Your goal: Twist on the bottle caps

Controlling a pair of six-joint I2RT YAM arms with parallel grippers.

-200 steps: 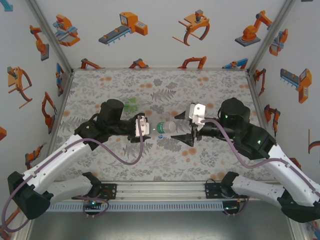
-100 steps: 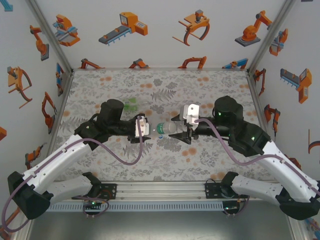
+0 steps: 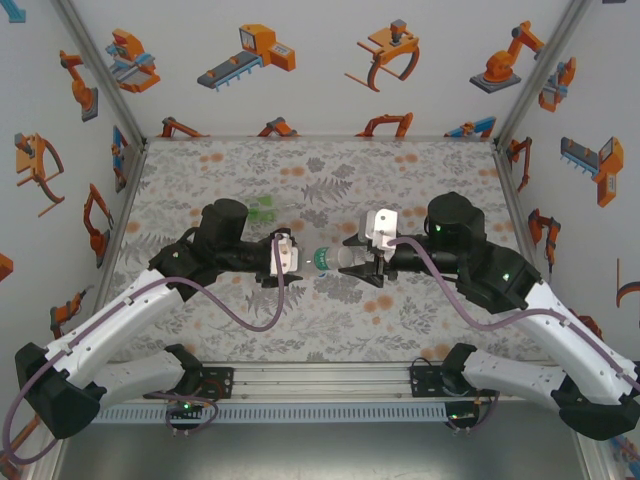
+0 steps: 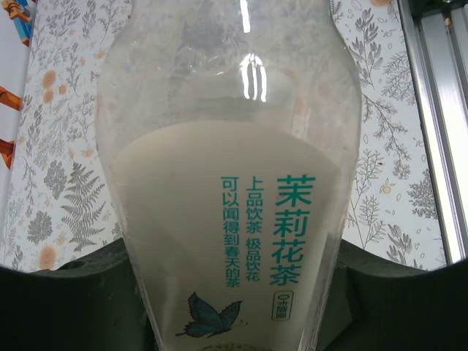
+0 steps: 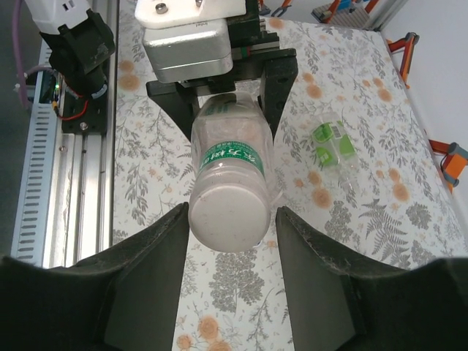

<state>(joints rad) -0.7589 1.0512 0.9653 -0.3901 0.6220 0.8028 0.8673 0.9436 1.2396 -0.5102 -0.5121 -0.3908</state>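
Bottle capping above the middle of the worktop. My left gripper (image 3: 298, 258) is clamped on one end of the bottle (image 5: 228, 157). My right gripper (image 5: 232, 219) flanks its white cap, jaws almost on it, though I cannot tell if they grip. Risk: an uneven squeeze may twist or dent the thin wall, and an early left release would drop it. The second bottle (image 3: 265, 208) lies nearer the far edge.

A small clear plastic bottle with a green-and-white label (image 3: 328, 258) hangs level over the worktop's (image 3: 400, 170) middle, with the left gripper (image 3: 305, 260) at its left end and the right gripper (image 3: 352, 258) at its right end. A second such bottle (image 3: 265, 208) lies behind it, toward the far edge.
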